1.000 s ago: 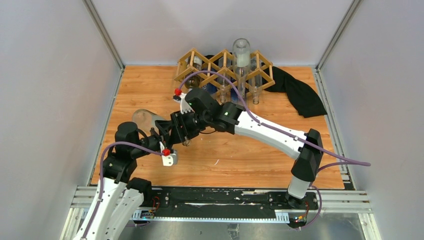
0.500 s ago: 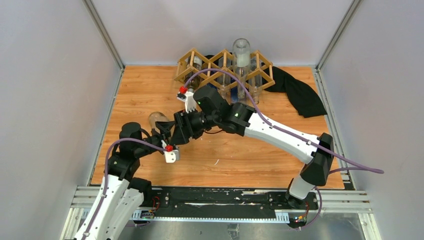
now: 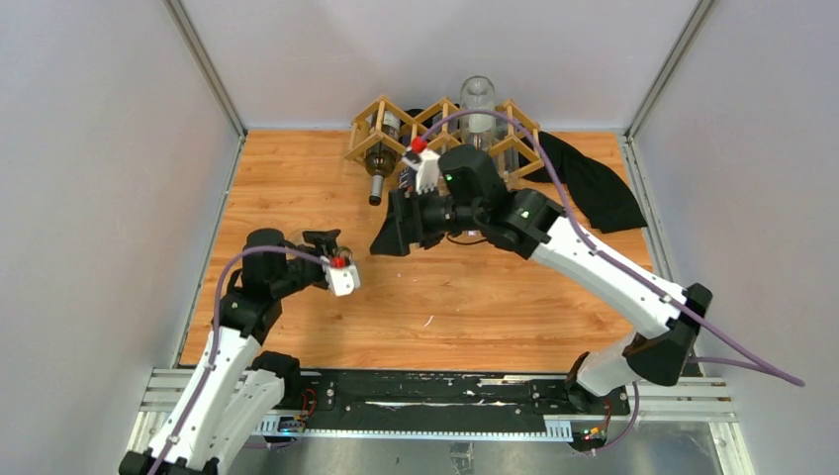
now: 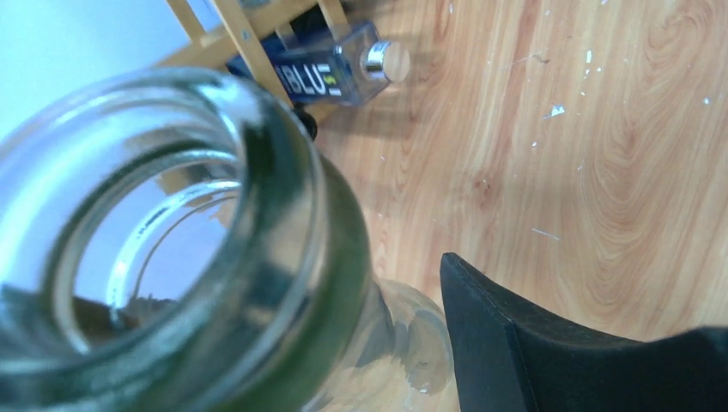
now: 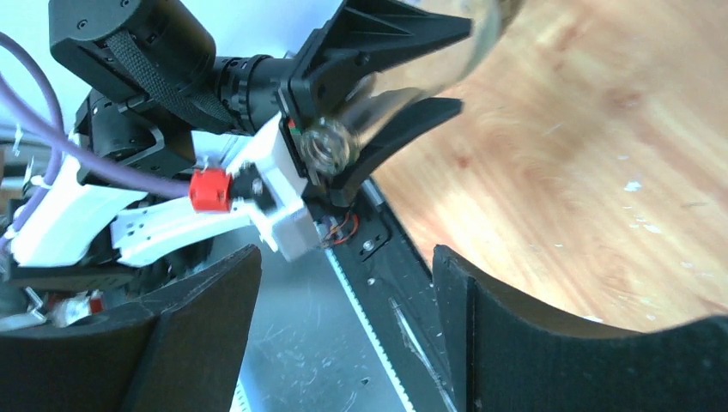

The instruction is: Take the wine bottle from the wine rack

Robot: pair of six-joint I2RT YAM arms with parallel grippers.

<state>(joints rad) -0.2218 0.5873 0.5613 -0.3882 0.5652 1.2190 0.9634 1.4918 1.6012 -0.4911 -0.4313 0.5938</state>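
The wine rack [image 3: 445,134] of light wood slats stands at the back of the table, with a brown bottle [image 3: 377,166] and a clear bottle [image 3: 478,99] in it. My left gripper [image 3: 322,240] is shut on the neck of a clear glass wine bottle [image 5: 378,99], held off the rack over the table. The bottle fills the left of the left wrist view [image 4: 172,249], beside one black finger [image 4: 549,343]; it hardly shows from above. My right gripper [image 3: 391,237] is open and empty, apart from the bottle, its fingers [image 5: 172,343] spread wide.
A blue bottle marked BLU [image 4: 330,73] lies in the rack's lower cells. A black cloth [image 3: 594,183] lies right of the rack. The wooden tabletop [image 3: 475,297] is bordered by grey walls and a metal rail [image 3: 445,406] at the near edge.
My right gripper has let go of the clear bottle and drawn back to the right, toward the rack. My left gripper keeps the bottle and has dipped slightly.
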